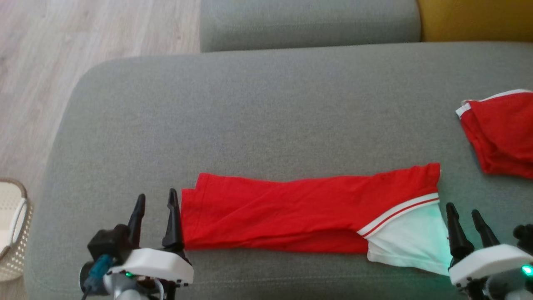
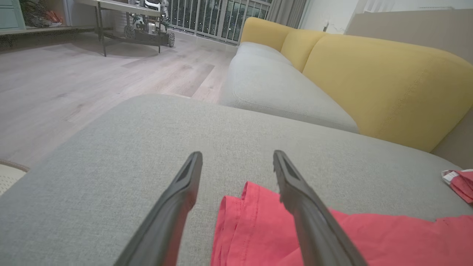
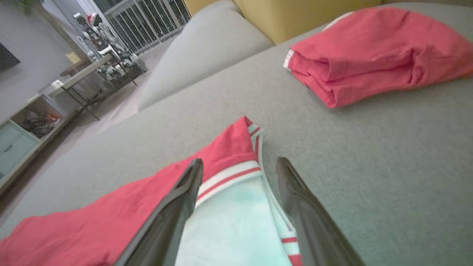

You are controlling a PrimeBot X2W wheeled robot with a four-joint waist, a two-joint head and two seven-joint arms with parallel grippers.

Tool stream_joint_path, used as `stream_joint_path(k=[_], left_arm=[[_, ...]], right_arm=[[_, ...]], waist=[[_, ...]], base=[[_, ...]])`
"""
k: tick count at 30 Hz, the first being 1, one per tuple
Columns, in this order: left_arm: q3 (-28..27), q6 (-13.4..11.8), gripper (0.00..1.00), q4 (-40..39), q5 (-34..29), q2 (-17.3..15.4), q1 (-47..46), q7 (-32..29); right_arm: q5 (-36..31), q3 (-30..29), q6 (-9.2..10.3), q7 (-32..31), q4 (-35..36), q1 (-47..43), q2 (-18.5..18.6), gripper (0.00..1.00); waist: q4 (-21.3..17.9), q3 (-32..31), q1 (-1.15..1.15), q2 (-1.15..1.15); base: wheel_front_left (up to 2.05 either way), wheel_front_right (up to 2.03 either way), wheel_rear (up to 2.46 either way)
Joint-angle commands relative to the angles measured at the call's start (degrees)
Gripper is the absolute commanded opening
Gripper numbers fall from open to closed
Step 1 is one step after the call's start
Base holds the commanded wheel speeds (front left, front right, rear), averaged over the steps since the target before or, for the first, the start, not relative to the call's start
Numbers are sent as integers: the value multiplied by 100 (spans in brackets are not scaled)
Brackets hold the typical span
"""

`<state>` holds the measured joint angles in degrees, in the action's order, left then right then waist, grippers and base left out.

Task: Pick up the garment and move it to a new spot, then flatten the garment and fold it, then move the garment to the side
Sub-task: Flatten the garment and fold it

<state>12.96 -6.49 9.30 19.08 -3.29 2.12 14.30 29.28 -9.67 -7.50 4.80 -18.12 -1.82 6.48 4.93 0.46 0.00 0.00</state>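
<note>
**A:** In the head view, which step is in hand?

**B:** I judge it is the folding. The red garment (image 1: 291, 216), a long soft strip with a white panel and a red-white striped band at its right end, lies flat in the lower middle of the frame. It rests on the grey fabric sofa cushion (image 1: 266, 125) and seems already folded lengthwise.

**A:** And the grippers there?

**B:** The left gripper (image 1: 157, 193) is at the lower left with its fingers spread, one finger just at the strip's left edge. The right gripper (image 1: 463, 208) is at the lower right, just beside the white panel, and it is also spread. Both hold nothing. A second folded red garment (image 1: 504, 133) lies well apart, at the right edge.

**A:** What does the left wrist view add?

**B:** In the lower middle, the hem of the red garment (image 2: 240, 229) lies between the wide-open fingers (image 2: 310, 221). One finger crosses over the cloth, but I cannot tell if it touches.

**A:** And the right wrist view?

**B:** At the lower middle, the white panel of the red garment (image 3: 229, 221) lies between the spread fingers. Nothing is pinched.

**A:** So what is the next move?

**B:** Probably one gripper must go down low, pinch all layers at its end, and carry that end over to the other. The cloth is thin and the cushion is soft, so a shallow pinch may miss the layers.
</note>
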Motion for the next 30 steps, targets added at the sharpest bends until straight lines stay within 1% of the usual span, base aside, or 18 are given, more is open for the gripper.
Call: stream_joint_path(k=[1,8,12,14,19,24,27,28,30], left_arm=[[-127,45,100,-137,-65,27,-347,69],[104,-5,100,28,40,39,-492,70],[217,-60,100,99,102,40,-667,70],[242,-105,100,76,128,40,-739,70],[310,-180,100,44,154,40,-810,70],[329,-229,100,90,187,41,-846,70],[328,-240,100,74,194,41,-887,70],[326,-242,100,71,194,41,-895,70],[310,-243,100,67,189,41,-902,70]], right_arm=[[-92,43,1,-95,18,405,42,100],[-199,-4,1,-525,-472,798,176,100],[-311,-195,1,-816,-821,1019,240,100],[-359,-250,1,-999,-918,1125,214,100],[-521,-236,1,-1343,-1011,1235,216,100],[-454,-101,1,-1790,-1082,1157,165,100],[-420,-19,1,-1917,-1044,1122,155,100],[-424,18,1,-1922,-1017,1105,157,0],[-412,92,1,-1926,-970,1068,149,0]], waist=[[29,125,0,0],[96,393,0,0],[174,543,0,0],[210,609,0,0],[264,714,0,0],[295,709,0,0],[306,699,0,0],[310,682,0,0],[312,652,0,0]], base=[[0,0,0],[0,0,0],[0,0,0],[0,0,0],[0,0,0],[0,0,0],[0,0,0],[0,0,0],[0,0,0]])
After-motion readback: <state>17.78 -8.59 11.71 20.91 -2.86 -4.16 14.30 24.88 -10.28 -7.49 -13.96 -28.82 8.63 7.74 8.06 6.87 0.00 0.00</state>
